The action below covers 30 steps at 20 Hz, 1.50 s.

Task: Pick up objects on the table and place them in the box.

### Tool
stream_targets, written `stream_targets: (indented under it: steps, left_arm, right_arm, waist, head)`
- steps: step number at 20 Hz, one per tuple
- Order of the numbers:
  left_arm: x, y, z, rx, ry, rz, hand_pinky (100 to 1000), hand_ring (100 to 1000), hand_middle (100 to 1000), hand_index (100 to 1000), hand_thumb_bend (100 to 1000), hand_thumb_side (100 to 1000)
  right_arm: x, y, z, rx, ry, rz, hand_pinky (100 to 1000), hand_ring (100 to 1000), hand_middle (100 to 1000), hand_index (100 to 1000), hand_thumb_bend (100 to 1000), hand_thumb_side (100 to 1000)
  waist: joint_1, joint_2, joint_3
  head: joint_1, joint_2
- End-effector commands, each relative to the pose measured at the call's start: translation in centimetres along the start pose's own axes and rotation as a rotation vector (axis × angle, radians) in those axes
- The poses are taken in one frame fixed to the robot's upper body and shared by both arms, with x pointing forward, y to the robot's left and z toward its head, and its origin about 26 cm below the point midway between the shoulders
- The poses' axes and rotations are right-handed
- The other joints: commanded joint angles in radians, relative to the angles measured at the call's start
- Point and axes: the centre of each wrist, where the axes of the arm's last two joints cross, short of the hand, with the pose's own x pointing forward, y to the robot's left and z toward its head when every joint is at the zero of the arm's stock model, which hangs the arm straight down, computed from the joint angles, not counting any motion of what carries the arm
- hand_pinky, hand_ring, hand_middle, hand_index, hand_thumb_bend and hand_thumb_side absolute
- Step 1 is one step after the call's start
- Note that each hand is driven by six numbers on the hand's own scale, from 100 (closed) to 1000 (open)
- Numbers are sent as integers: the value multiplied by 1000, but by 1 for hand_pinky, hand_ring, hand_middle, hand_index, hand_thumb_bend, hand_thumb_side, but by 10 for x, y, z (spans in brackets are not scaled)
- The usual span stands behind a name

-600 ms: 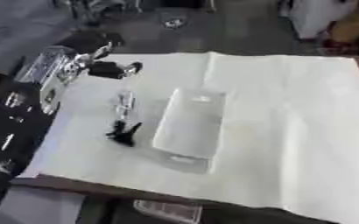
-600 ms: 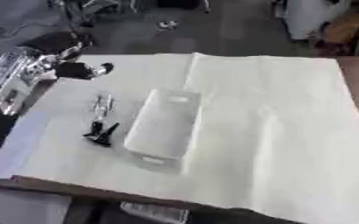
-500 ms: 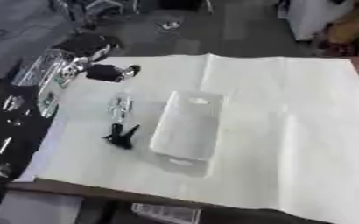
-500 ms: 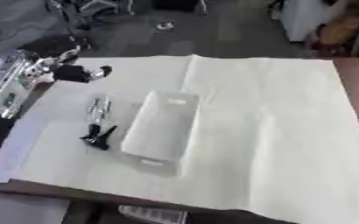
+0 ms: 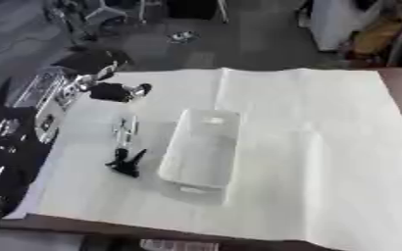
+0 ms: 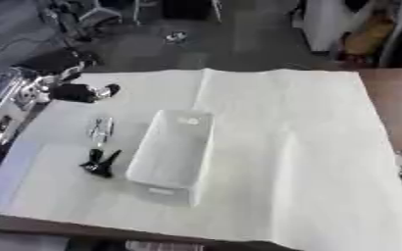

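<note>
The left hand [image 5: 110,91] hovers over the tabletop's [image 5: 324,147] left edge, fingers unclear; the clear spray bottle with a black trigger head still awaits pickup beside the empty box [image 5: 203,147]. Next: reach down, grasp it.

One white box [image 5: 203,149] is sitting on the surface [image 5: 324,147], which is wearing one white cloth. One small object is lying beside the box: one clear spray bottle with a black trigger head.
</note>
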Motion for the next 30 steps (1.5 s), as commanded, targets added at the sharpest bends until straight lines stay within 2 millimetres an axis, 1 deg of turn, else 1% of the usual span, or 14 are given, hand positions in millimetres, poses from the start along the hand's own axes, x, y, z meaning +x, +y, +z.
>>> stream_targets:
  steps: [1, 2, 4, 6, 9, 15, 19, 20, 21, 22, 23, 24, 28, 30]
  left_arm:
    - [-5, 14, 0, 3, 25, -32, 845, 894, 894, 886, 314, 1000]
    - [-6, 12, -1, -17, 39, -38, 830, 876, 873, 865, 329, 1000]
    - [-7, 9, -4, -77, 73, -53, 830, 874, 877, 856, 368, 1000]
    - [-9, 6, -7, -142, 108, -71, 798, 848, 866, 851, 417, 1000]
    - [-10, 2, -15, -258, 166, -99, 691, 794, 822, 807, 479, 1000]
    - [-8, -4, -28, -436, 263, -157, 559, 765, 796, 757, 538, 1000]
    - [-7, -6, -35, -521, 310, -197, 522, 767, 797, 724, 555, 1000]
    - [-6, -6, -36, -536, 320, -205, 499, 753, 790, 714, 549, 1000]
    - [-6, -7, -38, -548, 329, -210, 513, 761, 794, 719, 556, 1000]
    - [-5, -7, -39, -557, 335, -215, 475, 740, 789, 703, 536, 1000]
    - [-4, -8, -41, -571, 345, -220, 481, 744, 796, 708, 500, 1000]
    - [-4, -9, -43, -579, 350, -223, 465, 729, 782, 692, 533, 1000]
    - [1, -17, -50, -639, 386, -253, 425, 677, 748, 647, 533, 1000]
    - [2, -20, -52, -674, 397, -267, 398, 632, 727, 621, 527, 1000]
  right_arm:
    - [6, 1, -9, 2, -38, -6, 422, 465, 489, 639, 295, 1000]
    - [6, 1, -9, 2, -37, -6, 422, 465, 489, 639, 295, 1000]
    - [6, 1, -9, 3, -35, -7, 422, 466, 489, 639, 295, 1000]
    - [6, 1, -9, 4, -35, -8, 422, 466, 489, 639, 294, 1000]
    - [6, 1, -9, 5, -34, -10, 422, 466, 489, 639, 295, 1000]
    - [6, 2, -8, 7, -31, -14, 422, 466, 490, 640, 294, 1000]
    - [6, 3, -8, 8, -29, -16, 422, 466, 490, 641, 293, 1000]
    - [6, 3, -8, 8, -28, -16, 421, 467, 490, 641, 293, 1000]
    - [6, 3, -8, 8, -28, -16, 422, 467, 490, 641, 293, 1000]
    - [6, 3, -8, 8, -27, -16, 421, 467, 490, 642, 293, 1000]
    - [6, 3, -8, 8, -25, -17, 421, 467, 490, 641, 311, 1000]
    - [6, 3, -8, 8, -25, -17, 421, 467, 490, 642, 293, 1000]
    - [6, 3, -7, 7, -22, -19, 421, 467, 491, 642, 293, 1000]
    - [5, 3, -7, 7, -21, -18, 421, 467, 491, 642, 293, 1000]
  waist:
    - [0, -13, -2]
    - [1, -13, -2]
    - [1, -14, -4]
    - [1, -14, -5]
    - [1, -15, -7]
    - [3, -13, -12]
    - [6, -11, -15]
    - [7, -11, -16]
    - [7, -11, -16]
    - [8, -10, -17]
    - [8, -10, -18]
    - [7, -10, -18]
    - [7, -10, -20]
    - [7, -11, -21]
  head:
    - [13, 2]
    - [16, 2]
    - [19, 5]
    - [22, 7]
    - [28, 10]
    - [35, 16]
    - [38, 16]
    - [38, 15]
    - [38, 14]
    - [36, 12]
    - [35, 10]
    - [34, 10]
    - [34, 8]
    - [35, 7]
